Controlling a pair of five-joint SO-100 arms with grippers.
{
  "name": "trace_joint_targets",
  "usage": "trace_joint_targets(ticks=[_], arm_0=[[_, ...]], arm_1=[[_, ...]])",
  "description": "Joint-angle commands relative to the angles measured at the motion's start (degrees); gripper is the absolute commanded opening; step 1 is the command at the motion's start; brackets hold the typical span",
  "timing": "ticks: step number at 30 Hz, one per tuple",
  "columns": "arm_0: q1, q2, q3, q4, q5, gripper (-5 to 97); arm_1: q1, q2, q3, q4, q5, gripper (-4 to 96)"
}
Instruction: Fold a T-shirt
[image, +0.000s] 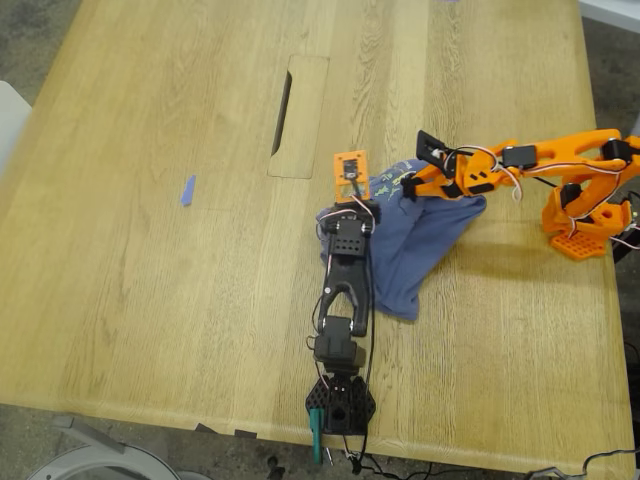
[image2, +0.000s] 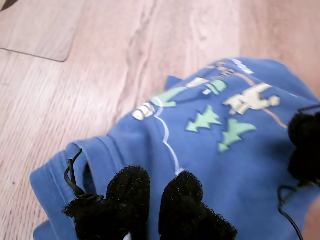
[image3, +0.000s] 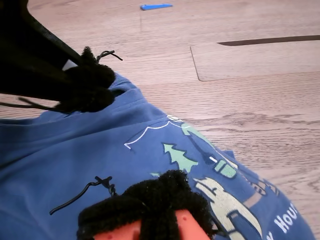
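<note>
The T-shirt (image: 420, 240) lies bunched in a rumpled heap on the wooden table (image: 150, 280), right of centre in the exterior view, with one corner trailing toward the lower edge of that frame. Its print (green trees and a pale figure, with some white lettering) faces up on the upper part of the heap.

My first gripper (image: 352, 212), on the black arm reaching up from the bottom centre of the exterior view, sits at the heap's left edge. In the first wrist view its two black foam pads (image2: 129, 190) stand close together with only a thin gap, resting on the blue cloth near a ribbed hem; I cannot tell whether cloth is pinched between them.

My second gripper (image: 408, 185), on the orange arm coming in from the exterior view's right, rests at the heap's top edge by the print. Both pads show (image3: 165, 192), pressed together, so its jaws are closed or nearly so.

A small blue scrap (image: 187, 190) lies well apart, in the left half of the exterior view.
</note>
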Motion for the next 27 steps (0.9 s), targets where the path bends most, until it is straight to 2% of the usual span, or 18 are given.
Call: trace_joint_targets(ticks=[1, 12, 27], arm_0=[[-0.35, -2.11, -2.46, -4.57, -1.14, 6], [1.41, -10.99, -7.12, -6.68, -1.85, 6], [-6.06, -11.34, -3.69, -5.63, -2.11, 8]], arm_1=[[0.53, -0.7, 0.97, -4.57, 0.44, 0.1], [-1.32, 6.68, 22.41, -12.13, 3.6, 0.1], [-4.22, 30.23, 37.53, 0.0, 4.39, 0.1]])
